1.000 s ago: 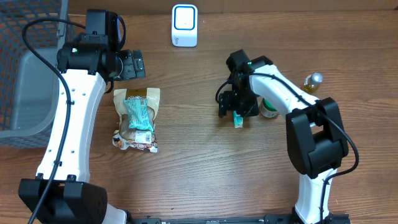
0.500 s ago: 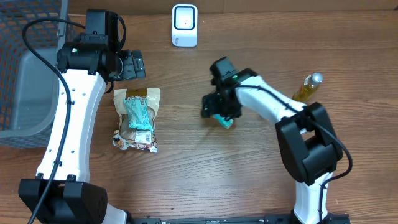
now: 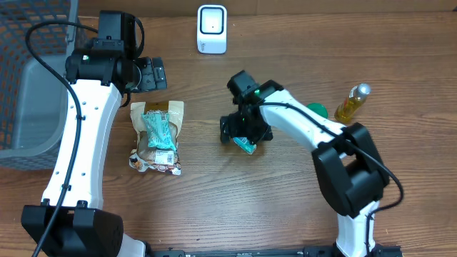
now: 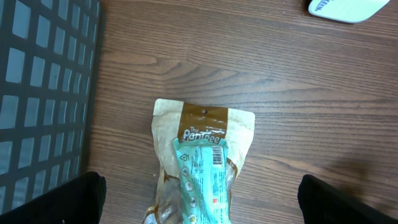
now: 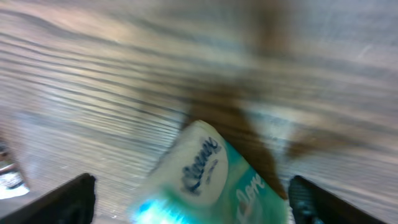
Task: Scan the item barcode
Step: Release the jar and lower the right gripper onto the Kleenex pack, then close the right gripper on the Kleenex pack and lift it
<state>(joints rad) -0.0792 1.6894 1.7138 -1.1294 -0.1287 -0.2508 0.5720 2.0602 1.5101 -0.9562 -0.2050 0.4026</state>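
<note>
The right gripper (image 3: 244,133) is swinging in from the 3 o'clock side of the table toward the middle, bringing the Kleenex tissue pack (image 3: 247,146) away from the oil bottle (image 3: 353,102) and leaving a green round thing (image 3: 318,111) uncovered beside it. As it arrives its jaws are spreading. In the blurred right wrist view they are standing wide, with a plain gap showing between one finger (image 5: 71,196) and the pack, so the pack is looking loose rather than pinched. I cannot tell whether it is resting on the wood or dropping.

The pack is now sitting near the table's centre, at about 5 o'clock from the white scanner (image 3: 212,29) and well apart from it. The scan is therefore looking not yet done, and the barcode is not showing in any view.

The left gripper (image 3: 156,74) is hanging fully spread at 12 o'clock of the snack pouch (image 4: 202,155) — holding nothing — with a teal packet (image 4: 202,177) lying on top of the pouch.
</note>
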